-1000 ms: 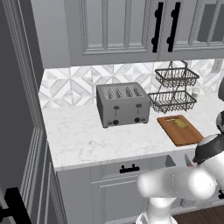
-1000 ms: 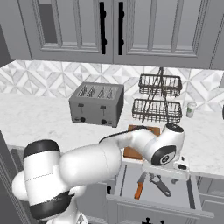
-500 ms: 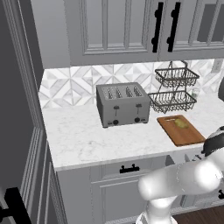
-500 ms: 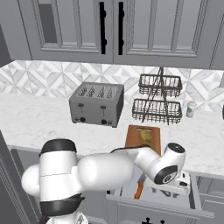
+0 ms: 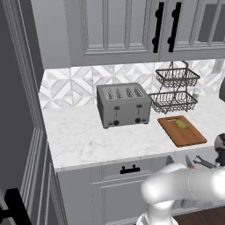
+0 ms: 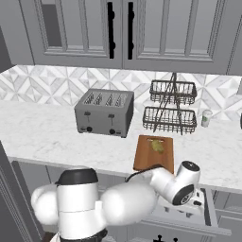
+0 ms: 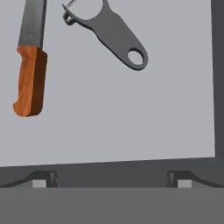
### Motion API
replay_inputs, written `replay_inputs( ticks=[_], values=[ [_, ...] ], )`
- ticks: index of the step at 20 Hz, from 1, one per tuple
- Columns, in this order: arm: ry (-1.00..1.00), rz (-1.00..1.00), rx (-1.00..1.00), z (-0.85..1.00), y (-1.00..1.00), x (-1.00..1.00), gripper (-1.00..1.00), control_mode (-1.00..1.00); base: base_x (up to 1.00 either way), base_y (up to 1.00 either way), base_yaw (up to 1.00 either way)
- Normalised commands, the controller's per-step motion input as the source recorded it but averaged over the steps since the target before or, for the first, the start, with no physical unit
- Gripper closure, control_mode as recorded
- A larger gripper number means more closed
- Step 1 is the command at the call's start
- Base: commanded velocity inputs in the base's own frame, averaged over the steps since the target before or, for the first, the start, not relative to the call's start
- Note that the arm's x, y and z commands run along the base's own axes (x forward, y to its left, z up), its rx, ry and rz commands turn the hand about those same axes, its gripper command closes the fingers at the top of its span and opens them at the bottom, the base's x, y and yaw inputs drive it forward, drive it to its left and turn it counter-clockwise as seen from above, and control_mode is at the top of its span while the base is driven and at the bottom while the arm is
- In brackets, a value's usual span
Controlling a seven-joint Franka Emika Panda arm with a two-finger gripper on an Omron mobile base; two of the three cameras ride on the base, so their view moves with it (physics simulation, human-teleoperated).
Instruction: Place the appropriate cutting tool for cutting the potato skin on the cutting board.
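End effector (image 7: 112, 179) (fingers apart) above diagonal peeler (image 7: 109, 35) beside knife (image 7: 30, 65)

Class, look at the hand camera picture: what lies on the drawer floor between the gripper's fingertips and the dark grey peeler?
Nothing: in the hand view the stretch from the gripper up to the peeler is bare grey drawer floor. The orange-handled knife lies off to one side.

Arm swung lower and further right over the last second: forearm, earlier raised in front of the cutting board (image 6: 154, 152) and hiding its near end, now sunk below the table (image 6: 42, 136) edge. Board and potato (image 6: 158, 146) now fully uncovered. Hand (image 7: 112, 178) dropped into the open drawer (image 7: 131, 118), above the peeler (image 7: 107, 33) and orange-handled knife (image 7: 30, 61).
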Motion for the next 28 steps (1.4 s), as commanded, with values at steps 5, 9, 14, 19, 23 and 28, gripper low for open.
replay_inputs(
  ticks=[5, 9, 14, 19, 23, 28],
  values=[
    [0.01, 0.0, 0.0, -0.3, -0.07, 0.05, -1.0, -1.0, 0.0, 0.0, 0.0],
    [0.06, 0.0, 0.0, -0.53, 0.0, -0.04, -1.0, -1.0, 0.0, 0.0, 0.0],
    [0.0, 0.0, 0.0, -0.31, -0.05, 0.0, -1.0, -1.0, 0.0, 0.0, 0.0],
    [0.0, 0.0, 0.0, -0.27, -0.14, -0.14, -1.0, -1.0, 0.0, 0.0, 0.0],
    [0.0, 0.0, 0.0, -0.23, -0.2, -0.72, -1.0, -1.0, 0.0, 0.0, 0.0],
    [0.06, 0.0, 0.0, -0.08, -0.02, -0.68, -1.0, -1.0, 0.0, 0.0, 0.0]
  ],
)
